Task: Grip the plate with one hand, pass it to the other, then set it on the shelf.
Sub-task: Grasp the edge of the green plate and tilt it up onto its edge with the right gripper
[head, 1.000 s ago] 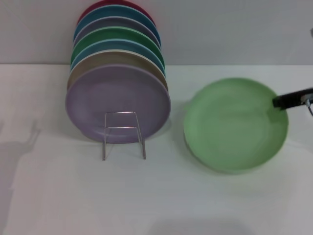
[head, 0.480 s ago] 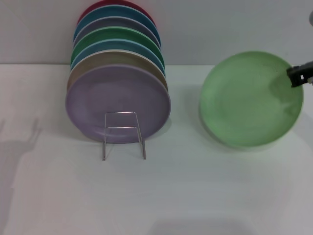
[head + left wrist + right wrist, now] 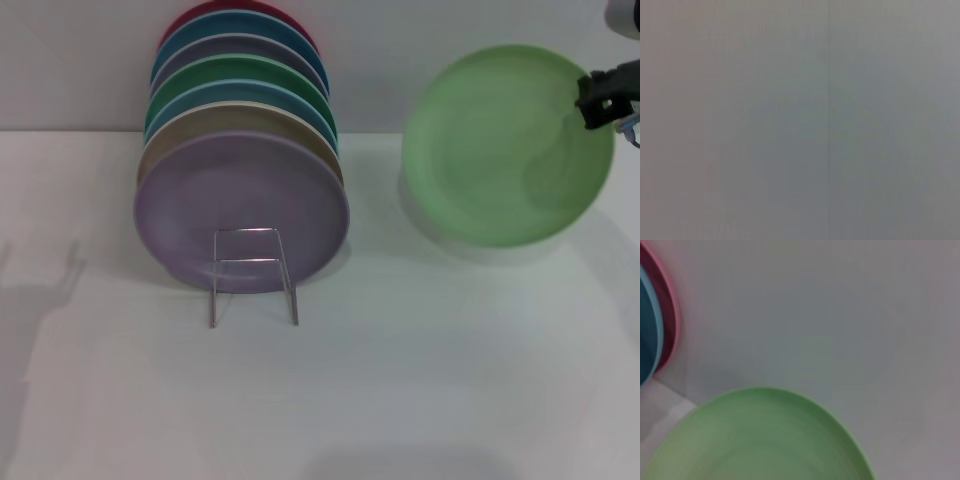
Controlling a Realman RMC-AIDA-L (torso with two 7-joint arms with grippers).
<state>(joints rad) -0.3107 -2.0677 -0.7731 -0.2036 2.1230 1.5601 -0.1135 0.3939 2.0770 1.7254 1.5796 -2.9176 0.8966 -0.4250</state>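
Right pincer [image 3: 600, 100] clamped on the plate [image 3: 505, 145] at its right rim, holding it up off the table [image 3: 400, 380], face tilted toward the robot, well right of the shelf [image 3: 252, 275]. Probably raised this way to offer the free left rim for the handover. Shelf already packed with upright plates, lilac one [image 3: 240, 210] foremost. Left pincer open and empty.

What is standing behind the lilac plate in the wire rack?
Behind the lilac plate the top rims of six more plates show: tan, blue, dark green, lilac, blue and red. Their lower parts are covered.
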